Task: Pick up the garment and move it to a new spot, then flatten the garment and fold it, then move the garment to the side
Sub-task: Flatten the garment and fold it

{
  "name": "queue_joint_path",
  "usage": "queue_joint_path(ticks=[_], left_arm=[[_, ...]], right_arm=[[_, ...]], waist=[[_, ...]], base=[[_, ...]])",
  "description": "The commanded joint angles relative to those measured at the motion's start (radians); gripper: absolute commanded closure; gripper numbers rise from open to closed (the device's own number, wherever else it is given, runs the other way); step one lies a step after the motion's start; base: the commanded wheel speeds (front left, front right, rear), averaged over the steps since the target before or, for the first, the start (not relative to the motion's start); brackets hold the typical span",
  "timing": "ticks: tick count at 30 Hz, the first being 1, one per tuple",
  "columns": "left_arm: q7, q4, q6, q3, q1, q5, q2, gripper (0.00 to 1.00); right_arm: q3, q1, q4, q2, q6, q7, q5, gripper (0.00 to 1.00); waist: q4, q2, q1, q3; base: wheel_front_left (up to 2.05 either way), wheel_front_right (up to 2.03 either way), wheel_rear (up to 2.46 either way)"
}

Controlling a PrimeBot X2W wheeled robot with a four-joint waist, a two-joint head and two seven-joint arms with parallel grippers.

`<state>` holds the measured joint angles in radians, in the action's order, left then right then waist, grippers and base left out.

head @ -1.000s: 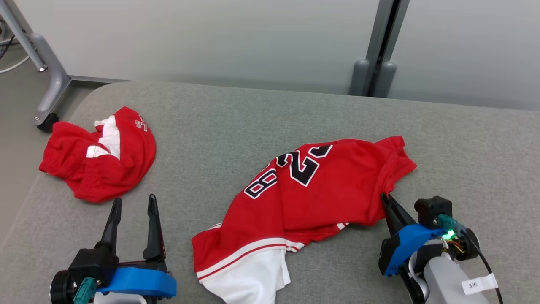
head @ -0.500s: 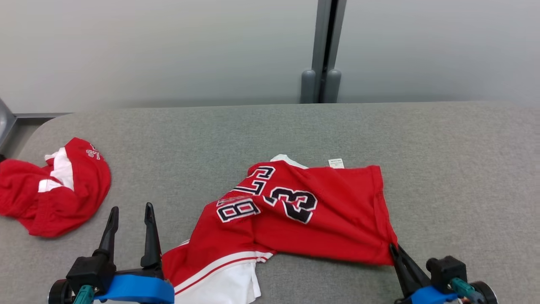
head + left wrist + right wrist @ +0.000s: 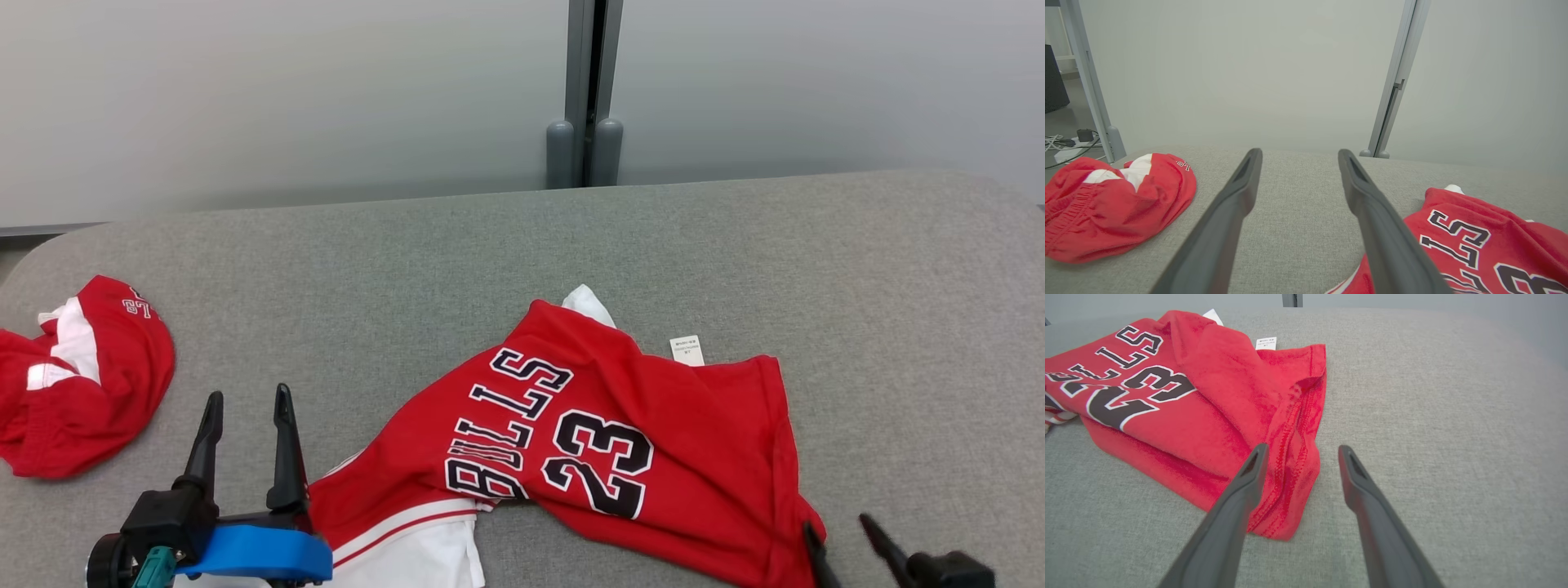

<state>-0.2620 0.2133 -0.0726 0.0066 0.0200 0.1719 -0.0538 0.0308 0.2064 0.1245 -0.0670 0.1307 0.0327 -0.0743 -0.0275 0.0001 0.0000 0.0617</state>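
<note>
The garment (image 3: 604,441) is a red jersey with black and white lettering and the number 23, lying crumpled on the grey table (image 3: 506,261); it also shows in the left wrist view (image 3: 1486,245) and the right wrist view (image 3: 1200,400). My right gripper (image 3: 837,535) stands open at the jersey's near right corner, and in its own view (image 3: 1300,451) the red hem lies loose between the spread fingers. My left gripper (image 3: 245,404) is open with nothing in it, left of the jersey's white-trimmed end; its own view (image 3: 1298,155) shows bare table between the fingers.
A second red and white garment (image 3: 77,380) lies bunched at the table's left end, also seen from the left wrist (image 3: 1114,200). A grey post (image 3: 584,90) stands against the pale wall behind the table. Open table surface lies to the jersey's right.
My right gripper was shut on the jersey's corner and dragged it toward the near right, spreading it so the lettering shows; now it has opened and let go. The head view has also shifted.
</note>
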Motion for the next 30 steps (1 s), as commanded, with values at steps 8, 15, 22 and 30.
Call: queue_joint_path(ticks=[8, 15, 22, 30], left_arm=[[-0.004, -0.012, -0.005, 0.011, 0.021, -0.011, 0.002, 0.0], [-0.004, -0.009, -0.01, 0.005, 0.047, -0.016, 0.003, 0.0], [-0.004, -0.009, -0.013, -0.002, 0.071, -0.011, 0.003, 0.0], [-0.004, -0.006, -0.011, -0.012, 0.094, 0.001, 0.004, 0.0]], right_arm=[[0.038, -0.172, -0.066, -0.043, 0.0, 0.006, 0.017, 0.0], [0.022, -0.395, 0.029, -0.106, 0.0, 0.003, 0.022, 0.0], [0.012, -0.536, 0.22, -0.144, 0.0, 0.009, 0.032, 0.0], [0.016, -0.594, 0.478, -0.155, 0.0, 0.039, 0.051, 0.0]], waist=[[0.015, -0.0001, 0.0, 0.027], [0.048, -0.0001, 0.0, 0.058], [0.087, -0.0001, 0.0, 0.093], [0.128, -0.0001, 0.0, 0.126]], base=[[0.0, 0.0, 0.0], [0.0, 0.0, 0.0], [0.0, 0.0, 0.0], [0.0, 0.0, 0.0]])
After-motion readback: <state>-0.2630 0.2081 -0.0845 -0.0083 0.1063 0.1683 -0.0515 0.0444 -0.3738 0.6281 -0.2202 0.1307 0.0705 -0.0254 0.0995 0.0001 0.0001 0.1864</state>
